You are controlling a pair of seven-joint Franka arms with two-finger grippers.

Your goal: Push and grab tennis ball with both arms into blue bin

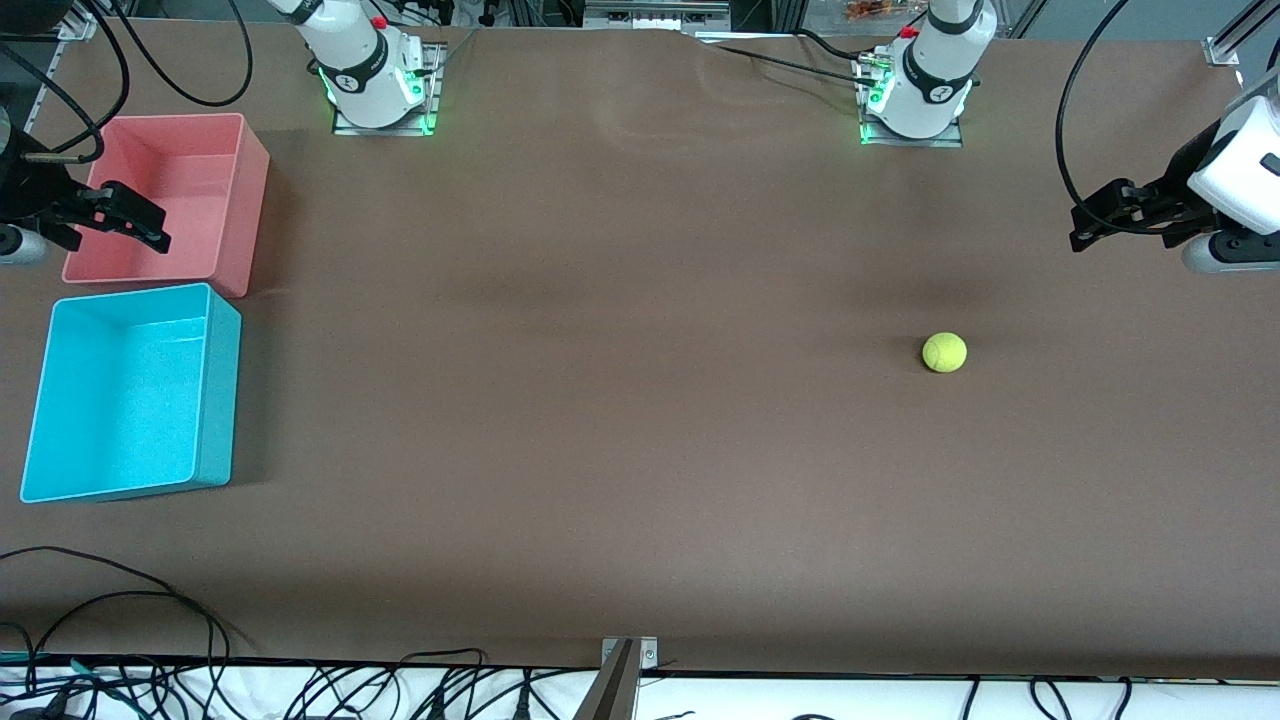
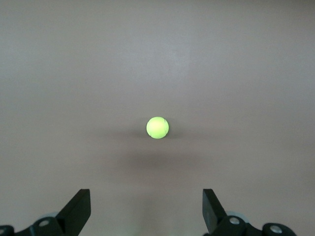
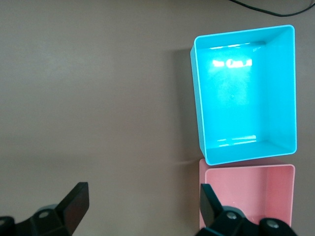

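Observation:
The tennis ball (image 1: 944,352) lies on the brown table toward the left arm's end; it also shows in the left wrist view (image 2: 157,128). The blue bin (image 1: 222,390) stands empty at the right arm's end and shows in the right wrist view (image 3: 201,103). My left gripper (image 1: 1078,226) is open and empty in the air over the table's edge at the left arm's end, apart from the ball, its fingers wide apart in its wrist view (image 2: 146,194). My right gripper (image 1: 158,226) is open and empty over the pink bin, its fingers spread in its wrist view (image 3: 142,189).
The pink bin (image 1: 250,190) stands empty beside the blue bin, farther from the front camera, and shows in the right wrist view (image 3: 246,196). The arm bases (image 1: 375,85) (image 1: 915,95) stand at the table's back edge. Black cables (image 1: 120,600) and a metal bracket (image 1: 622,675) lie along the near edge.

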